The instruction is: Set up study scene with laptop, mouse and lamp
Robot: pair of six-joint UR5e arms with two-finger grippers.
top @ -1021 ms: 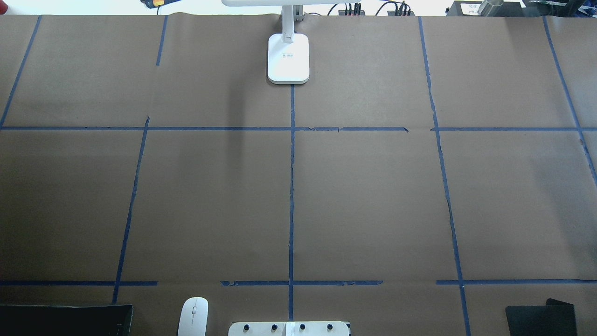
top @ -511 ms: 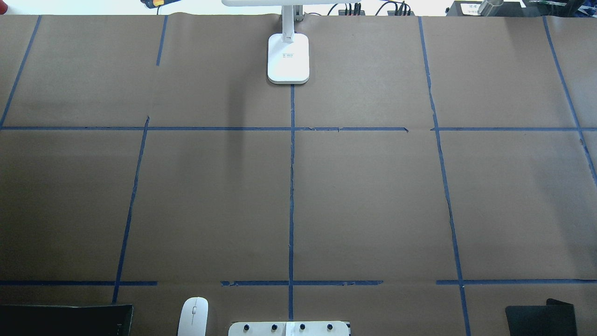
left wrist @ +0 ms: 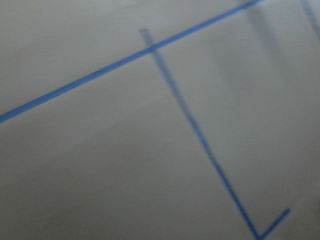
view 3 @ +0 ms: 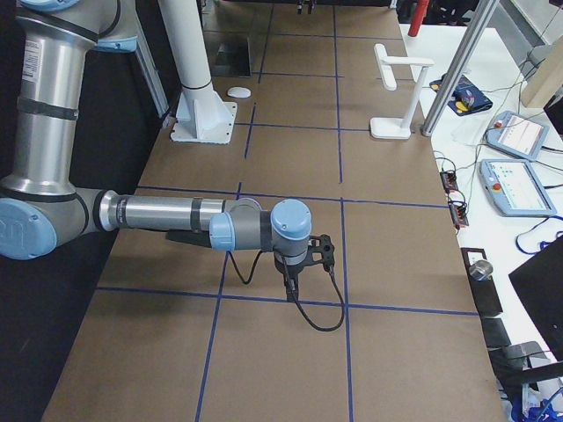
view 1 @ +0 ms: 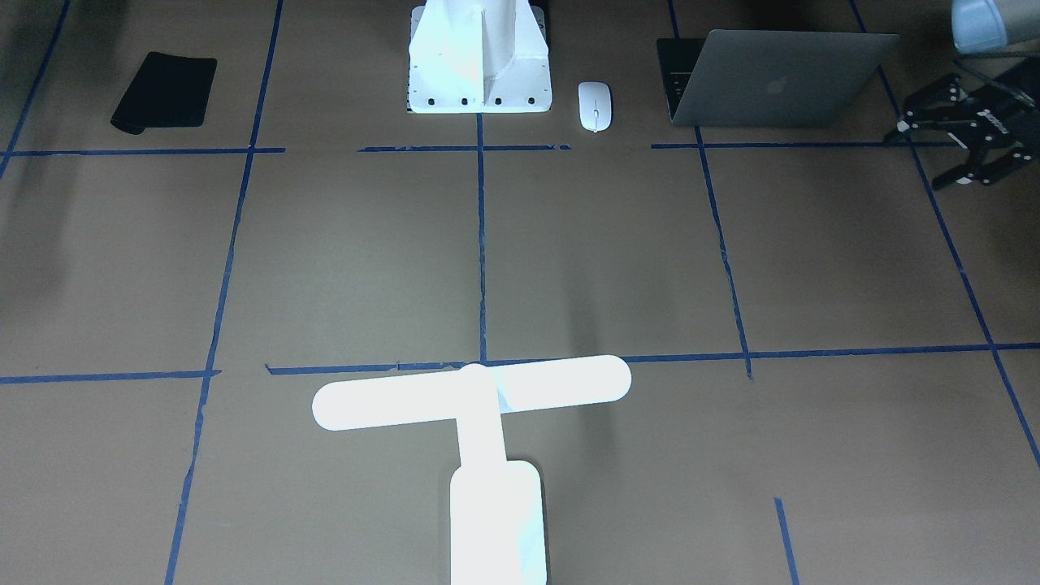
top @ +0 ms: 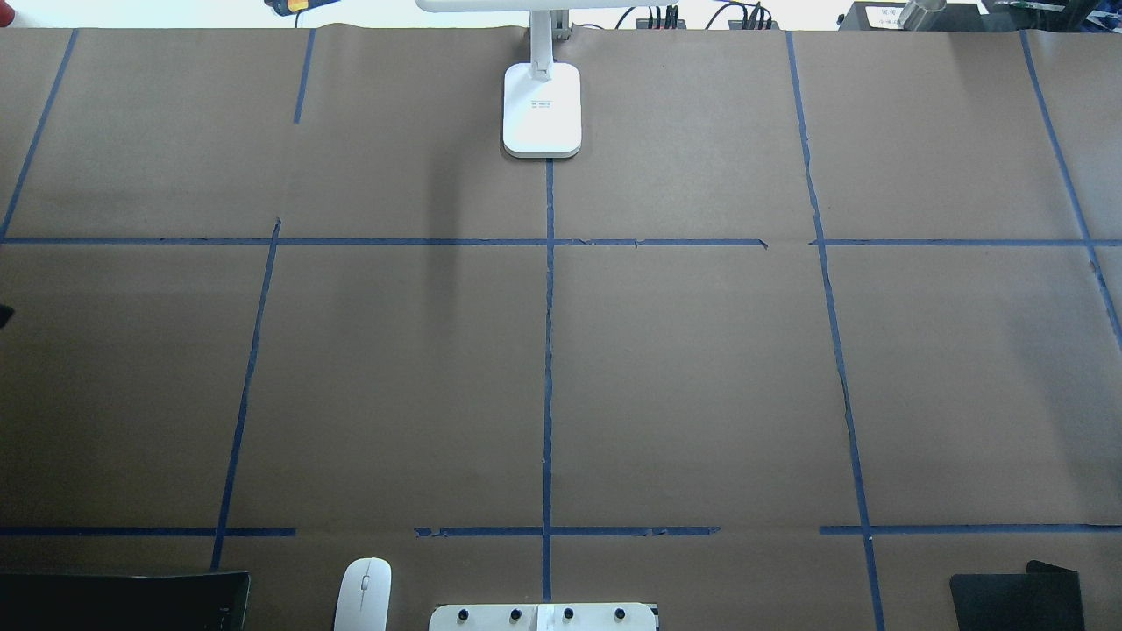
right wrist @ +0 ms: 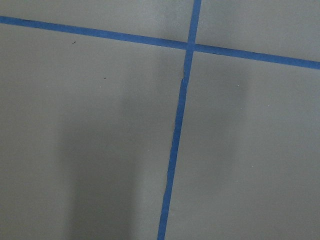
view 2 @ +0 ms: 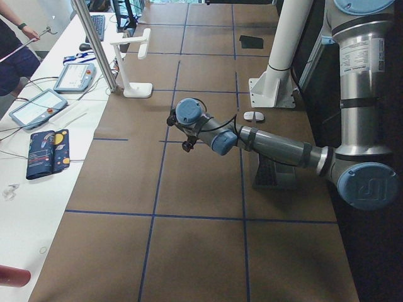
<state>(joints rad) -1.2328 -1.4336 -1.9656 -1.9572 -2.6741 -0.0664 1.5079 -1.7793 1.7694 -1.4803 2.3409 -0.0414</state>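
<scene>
While the left gripper point(view 1: 928, 154) hangs open and empty just beside the laptop point(view 1: 780, 81), the job looks barely begun. The mouse point(view 1: 595, 106) lies near it, and the lamp point(view 1: 475, 398) stands well apart. The right gripper point(view 3: 321, 251) is fully open. The next move probably calls for a careful hold on the laptop's edge.

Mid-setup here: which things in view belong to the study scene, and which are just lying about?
Part of the job:
- laptop, half open
- mouse, beside the pedestal
- lamp, unlit

Just lying about:
- black mat, not named in the task
- white pedestal block, bolted down
- patterned pouch, on the side bench
</scene>
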